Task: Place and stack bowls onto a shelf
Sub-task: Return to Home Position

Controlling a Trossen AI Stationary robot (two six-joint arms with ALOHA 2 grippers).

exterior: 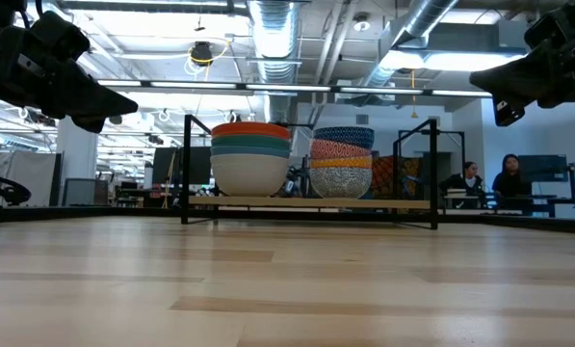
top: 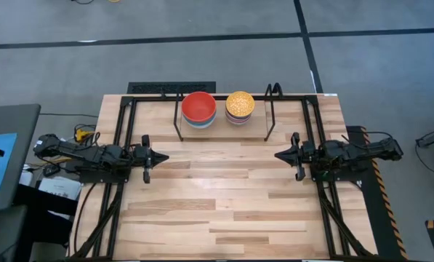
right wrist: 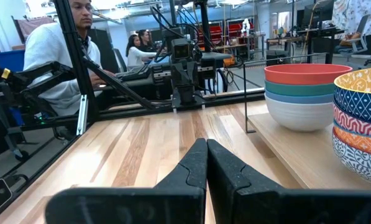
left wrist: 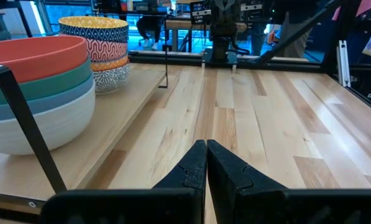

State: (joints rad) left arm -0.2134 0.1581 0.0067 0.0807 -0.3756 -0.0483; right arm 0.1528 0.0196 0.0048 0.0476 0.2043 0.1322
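Front half of surface (top: 224, 211): pale butcher-block strips, slightly glossy, with the grain running side to side. Bare wood from the front edge to mid-depth. Black frame rails (top: 122, 138) lie along both side edges.

Mid-depth: left claw (top: 158, 156) near the left edge and right claw (top: 278, 154) near the right edge. Their tips point at each other, well apart. In the low view both are raised off the wood. Each claw is pinched to a narrow point, fingers pressed together, holding nothing. Wide open wood between them.

Far edge: shelf (exterior: 306, 202), a narrow pale board with thin black wire uprights at its ends. Two stacks stand on it side by side with a slim gap between.
- Plain stack (exterior: 251, 159), on the left-arm side: smooth glazed round bowls, red on top, then green, pale blue, and white at the bottom.
- Patterned stack (exterior: 342, 162), on the right-arm side: top bowl blue-patterned outside and yellow inside, red-pink waves under it, then an orange band, with a blue-white pattern lowest.

Beyond: people (exterior: 489, 178) seated at desks.
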